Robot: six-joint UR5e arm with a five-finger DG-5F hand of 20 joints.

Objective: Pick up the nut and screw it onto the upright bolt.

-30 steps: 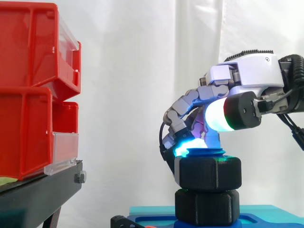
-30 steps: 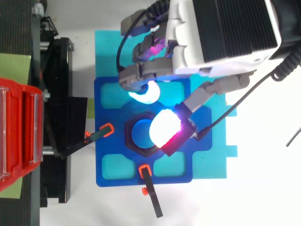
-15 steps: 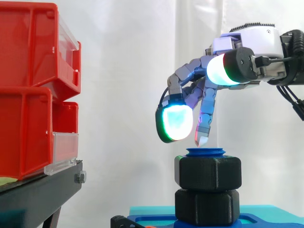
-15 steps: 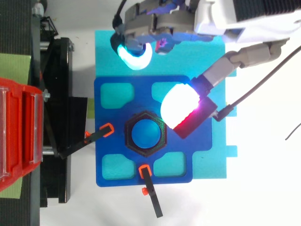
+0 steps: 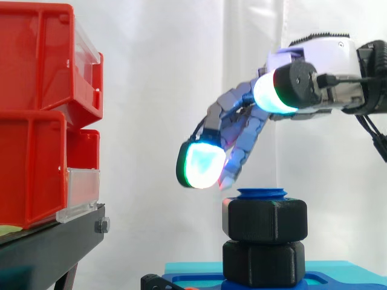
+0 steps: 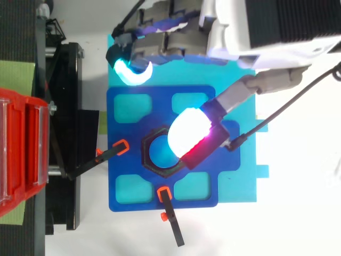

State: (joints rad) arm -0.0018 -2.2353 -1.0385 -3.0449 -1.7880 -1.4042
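1. Since half a second ago, the robot's hand (image 5: 245, 121) has swung its fingers leftward and a little lower. Its cyan-green glowing fingertip pad (image 5: 202, 166) now hangs left of the stack, not above it. From above, the white thumb pad (image 6: 186, 130) has slid from beside the nut to over its right half.
2. Fingers and thumb are spread and relaxed, holding nothing.
3. One black hexagonal plastic nut (image 5: 264, 219) sits threaded on the one upright blue bolt (image 5: 262, 193), resting on a matching black hexagonal block (image 5: 264, 263).
4. Also counted: two stacked red plastic bins (image 5: 36, 60) on a black stand (image 5: 54, 248), two black clamps with orange tips (image 6: 114, 150) (image 6: 166, 205), and four teal pockets in the blue fixture plate (image 6: 162, 104).
5. Looking level from the side, air shows between the pads and the nut, with the bolt's top just proud of the nut. The stacked block can be seen from there too.
6. Looking down from above, the plate lies on a teal mat (image 6: 234, 186) on the white bench (image 6: 298, 213). Both clamps point at the nut's left and near sides.
7. The fingertip pad hovers by the mat's far left corner, close to the stand's edge. White curtain (image 5: 163, 90) stands open between bins and hand.
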